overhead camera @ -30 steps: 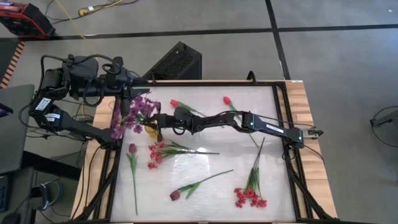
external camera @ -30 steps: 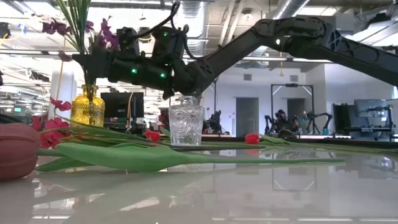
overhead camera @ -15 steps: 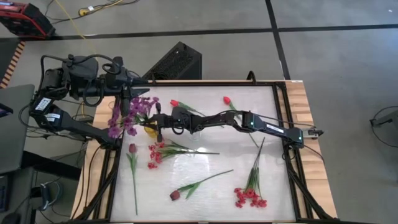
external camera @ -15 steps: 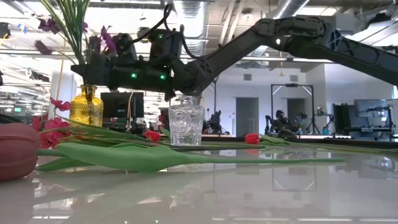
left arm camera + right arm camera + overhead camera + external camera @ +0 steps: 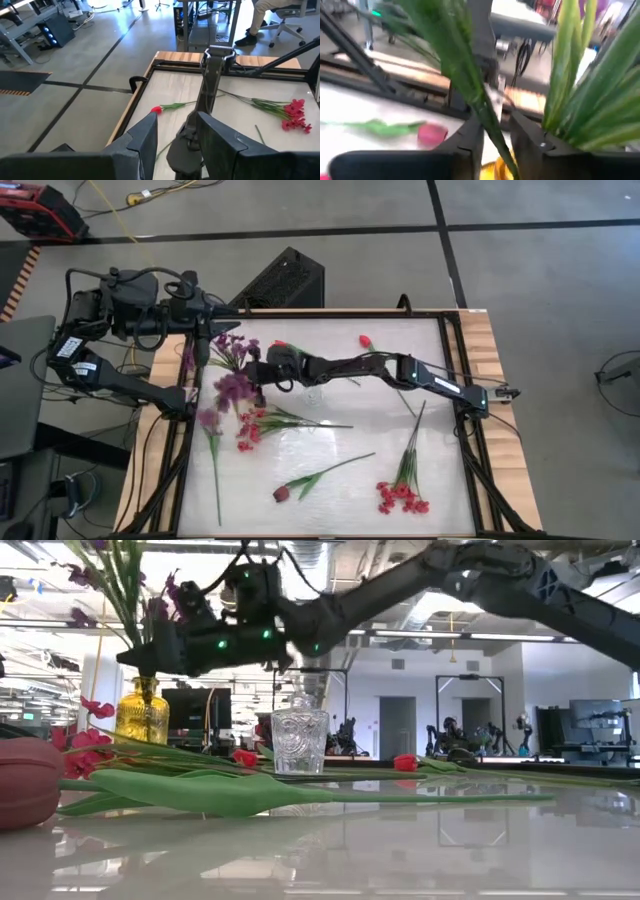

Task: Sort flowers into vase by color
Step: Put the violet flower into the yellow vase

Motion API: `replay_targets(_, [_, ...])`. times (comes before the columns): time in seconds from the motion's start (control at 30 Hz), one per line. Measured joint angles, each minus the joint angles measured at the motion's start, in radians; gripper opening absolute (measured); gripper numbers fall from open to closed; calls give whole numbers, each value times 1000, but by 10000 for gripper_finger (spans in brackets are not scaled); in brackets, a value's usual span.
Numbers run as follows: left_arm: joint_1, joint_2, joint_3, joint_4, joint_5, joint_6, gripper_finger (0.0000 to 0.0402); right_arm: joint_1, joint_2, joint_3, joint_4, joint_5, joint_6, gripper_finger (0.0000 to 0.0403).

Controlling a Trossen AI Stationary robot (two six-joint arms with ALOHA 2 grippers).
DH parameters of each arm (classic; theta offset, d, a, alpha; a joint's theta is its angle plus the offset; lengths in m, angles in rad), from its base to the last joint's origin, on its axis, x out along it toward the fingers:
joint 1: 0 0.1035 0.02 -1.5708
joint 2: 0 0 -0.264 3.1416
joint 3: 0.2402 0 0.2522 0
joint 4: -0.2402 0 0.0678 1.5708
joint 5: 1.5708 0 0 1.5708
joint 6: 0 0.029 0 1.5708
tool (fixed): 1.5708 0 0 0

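Note:
My right gripper [image 5: 250, 372] reaches across from the table's right and is opening around a purple blossom spray [image 5: 232, 385] just above the yellow vase [image 5: 140, 712]. More purple blossoms [image 5: 226, 348] with green leaves [image 5: 580, 95] stand in that vase. A clear glass vase [image 5: 300, 736] stands beside it, toward the right. Red tulips [image 5: 365, 340], red-pink sprays [image 5: 255, 425] [image 5: 400, 496] and a maroon tulip [image 5: 282, 493] lie flat on the white table. My left gripper [image 5: 206, 332] waits open at the far left corner. My right gripper has the purple spray's green stem [image 5: 487, 117] between its two fingers [image 5: 470, 135], coming in level from the table's right, across the stem. The stem stands nearly upright and runs down toward the yellow vase's mouth [image 5: 492, 167]; its blossoms spread above the gripper.
A long green stem [image 5: 216, 475] lies near the left edge; its head is covered by purple blossoms. A dark frame [image 5: 445, 350] borders the table. Bare white surface lies in the near middle [image 5: 330, 510] and at the far right [image 5: 420, 340].
My right gripper has come down slightly above the yellow vase, opening around the stem. The purple spray has come down with it, and its blossoms have swung and spread toward the near edge.

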Motion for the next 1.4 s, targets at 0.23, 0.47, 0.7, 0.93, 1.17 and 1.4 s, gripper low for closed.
replay_targets(0.23, [0,0,0,0,0,-1,123,-28,-103,0,-358,0,-85,209])
replay_targets(0.47, [0,0,0,-1,-1,-3,123,-47,-173,0,-588,1,-109,244])
replay_targets(0.7, [0,0,0,-3,-1,-3,123,-51,-228,-1,-794,2,-155,244])
replay_targets(0.93, [0,0,0,-9,-1,1,123,-57,-316,-1,-1027,28,-191,244])
replay_targets(1.17, [0,0,0,-20,5,-2,123,-112,-438,-5,-1307,109,-133,244])
replay_targets(1.4, [0,-1,0,-86,20,-29,123,-155,-606,-276,-1302,108,-27,238])
